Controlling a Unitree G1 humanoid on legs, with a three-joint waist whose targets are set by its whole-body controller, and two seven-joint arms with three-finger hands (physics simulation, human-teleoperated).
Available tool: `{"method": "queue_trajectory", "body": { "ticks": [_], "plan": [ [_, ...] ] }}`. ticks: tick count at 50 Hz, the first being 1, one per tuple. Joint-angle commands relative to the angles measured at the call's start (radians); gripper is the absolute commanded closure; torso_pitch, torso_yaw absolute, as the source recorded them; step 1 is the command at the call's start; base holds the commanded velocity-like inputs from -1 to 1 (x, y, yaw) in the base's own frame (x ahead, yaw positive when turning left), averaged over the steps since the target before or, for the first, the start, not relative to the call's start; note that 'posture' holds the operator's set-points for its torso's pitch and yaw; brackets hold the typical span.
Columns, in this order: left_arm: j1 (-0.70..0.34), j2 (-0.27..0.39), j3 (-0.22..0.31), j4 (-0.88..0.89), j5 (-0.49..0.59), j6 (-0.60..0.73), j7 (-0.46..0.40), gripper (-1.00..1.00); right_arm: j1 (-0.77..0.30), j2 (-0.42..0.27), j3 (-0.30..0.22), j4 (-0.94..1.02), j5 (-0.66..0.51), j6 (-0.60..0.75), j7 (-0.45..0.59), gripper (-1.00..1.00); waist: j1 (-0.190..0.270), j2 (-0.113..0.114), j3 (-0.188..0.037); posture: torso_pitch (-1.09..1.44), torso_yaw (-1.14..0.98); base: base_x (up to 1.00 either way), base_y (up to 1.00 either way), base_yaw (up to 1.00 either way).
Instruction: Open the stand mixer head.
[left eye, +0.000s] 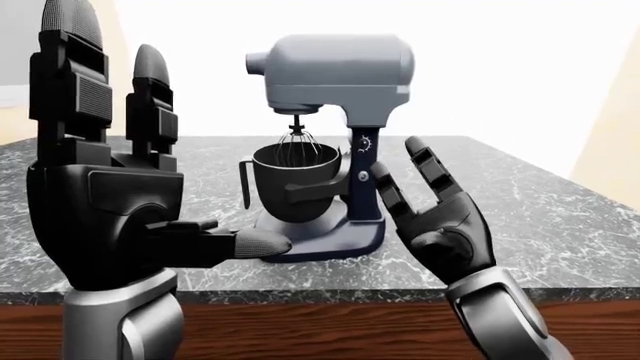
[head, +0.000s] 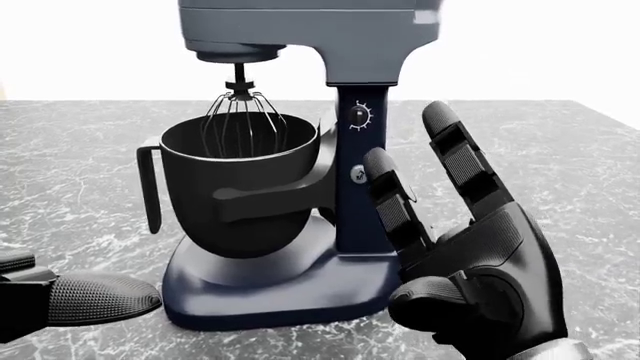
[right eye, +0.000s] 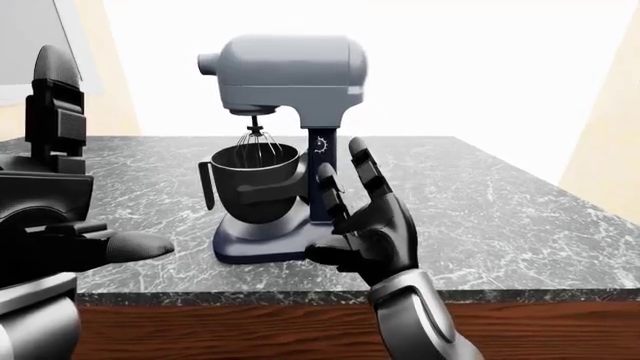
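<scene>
A grey stand mixer (left eye: 335, 71) stands on a dark marble counter (left eye: 540, 217). Its head is down, level over a black bowl (head: 240, 187) with a wire whisk (head: 240, 112) inside. Its dark blue column (head: 358, 180) carries a dial and a knob. My right hand (head: 440, 225) is open, fingers spread and upright, just right of the column and close to it; contact is unclear. My left hand (left eye: 110, 187) is open, raised at the left of the left-eye view, its thumb (head: 95, 298) pointing toward the mixer base (head: 270, 292).
The counter's edge with a wood front (left eye: 330, 330) runs along the bottom of both eye views. The counter stretches to the right of the mixer (right eye: 500, 202). A pale wall lies behind.
</scene>
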Motion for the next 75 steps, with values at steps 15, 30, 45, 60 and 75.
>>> {"method": "queue_trajectory", "body": {
  "ticks": [15,30,45,60,75],
  "plan": [
    [-0.016,0.002,-0.005,-0.007,0.006,-0.017,0.000,-1.00,0.001,0.019,0.007,0.021,-0.059,-0.016,0.065,-1.00,0.001,0.004,0.006,-0.54,0.00,0.00,0.00,0.00],
    [-0.012,-0.003,-0.005,-0.006,0.009,-0.019,-0.006,-1.00,-0.013,0.023,0.007,0.037,-0.052,-0.018,0.061,-1.00,0.002,0.005,0.006,-0.54,0.00,0.00,0.00,0.00],
    [-0.011,-0.008,-0.007,-0.005,0.011,-0.018,-0.007,-1.00,-0.022,0.026,0.013,0.039,-0.044,-0.016,0.047,-1.00,0.002,0.005,0.006,-0.54,0.00,0.00,0.00,0.00],
    [-0.006,-0.011,-0.012,-0.005,0.018,-0.022,-0.011,-1.00,-0.036,0.027,0.013,0.069,-0.057,-0.025,0.060,-1.00,0.002,0.005,0.006,-0.54,0.00,0.00,0.00,0.00],
    [-0.005,-0.012,-0.011,-0.004,0.020,-0.024,-0.014,-1.00,-0.037,0.040,0.016,0.142,-0.104,-0.041,0.108,-1.00,0.003,0.006,0.005,-0.54,0.00,0.00,0.00,0.00]
  ]
}}
